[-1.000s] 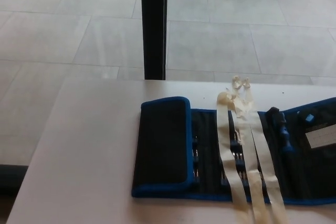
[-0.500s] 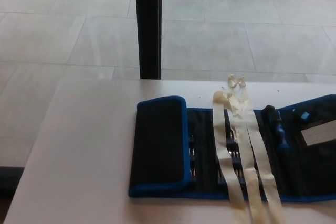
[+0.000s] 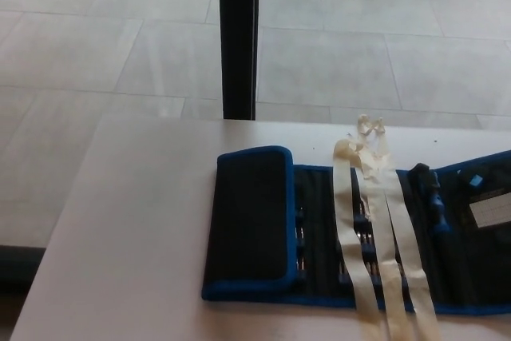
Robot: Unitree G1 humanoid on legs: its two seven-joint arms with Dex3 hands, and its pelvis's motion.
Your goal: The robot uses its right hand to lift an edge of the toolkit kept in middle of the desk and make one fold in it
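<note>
The toolkit [image 3: 319, 237] is a black roll-up pouch with blue trim, lying flat on the white desk [image 3: 136, 237] and running off the picture's right edge. Its left end flap [image 3: 251, 221] is folded over onto the pouch. Small tools sit in the pockets, among them a blue-handled one [image 3: 435, 201]. A white label [image 3: 489, 211] shows at the right. Neither of my hands shows in the head view.
Three cream tape strips [image 3: 375, 237] cross the toolkit from the desk's far side to its near edge. A black post [image 3: 238, 37] stands behind the desk on the grey tiled floor [image 3: 96, 37]. The desk's left edge slants down at the left.
The whole picture shifted left and then back right and slightly down, so the camera moved. The toolkit and tape lie as before.
</note>
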